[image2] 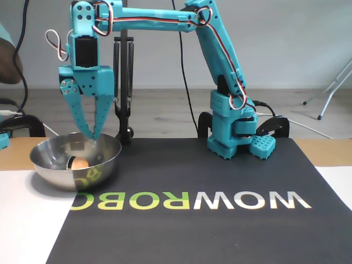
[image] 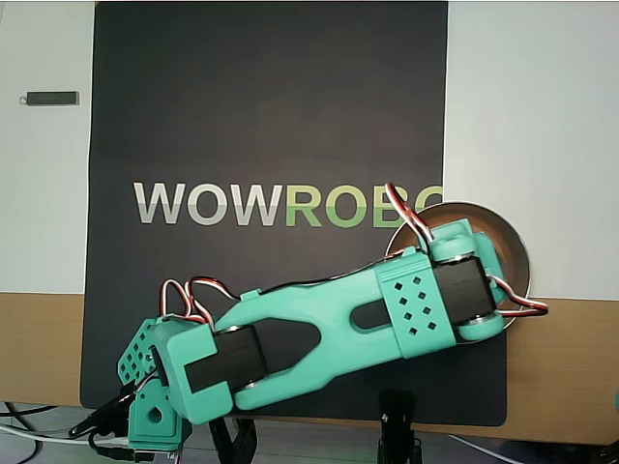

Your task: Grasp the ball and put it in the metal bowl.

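Item: ball (image2: 80, 163), resting inside the metal bowl (image2: 75, 160); gripper (image2: 93, 136) directly above the bowl, fingers fully shut and empty; placement apparently complete, next move calling for retreat clear of the rim.

1. Black mat (image: 271, 106): a large dark rectangle covering the middle of the table in both views; it bears the printed word "WOWROBO", white letters first, green after, upside down in the fixed view.
2. White sheet (image: 532, 116): pale surface on either side of the mat, also at the front corners in the fixed view (image2: 27, 220).
3. Wooden tabletop (image: 39, 348): tan strip showing beyond the white areas.
4. Small dark bar (image: 50, 98): a slim object lying on the white surface, left of the mat in the overhead view; its kind cannot be told.
5. Black stand (image2: 124, 82): upright post with two springs, behind the mat.
6. Cables (image2: 184, 82): dark leads hanging before the grey wall.
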Controlling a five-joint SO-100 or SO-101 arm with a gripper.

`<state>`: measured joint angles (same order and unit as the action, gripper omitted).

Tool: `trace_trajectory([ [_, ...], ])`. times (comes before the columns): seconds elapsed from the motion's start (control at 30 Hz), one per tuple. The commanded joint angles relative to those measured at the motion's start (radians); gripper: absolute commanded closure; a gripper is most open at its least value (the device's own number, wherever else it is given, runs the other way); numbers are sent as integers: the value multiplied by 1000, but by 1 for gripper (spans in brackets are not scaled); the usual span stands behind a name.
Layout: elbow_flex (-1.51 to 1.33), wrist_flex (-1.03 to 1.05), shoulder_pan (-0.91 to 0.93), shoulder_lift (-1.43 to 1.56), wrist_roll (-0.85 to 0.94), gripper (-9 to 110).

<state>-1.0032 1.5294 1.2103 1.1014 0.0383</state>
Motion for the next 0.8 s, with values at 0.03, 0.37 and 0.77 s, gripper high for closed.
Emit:
trace_trajectory([
  [0.03, 26, 28, -37, 83, -5, 102],
  [0.37, 25, 117, -150, 156, -15, 102],
  [0.77, -66, 107, -360, 275, -124, 102],
])
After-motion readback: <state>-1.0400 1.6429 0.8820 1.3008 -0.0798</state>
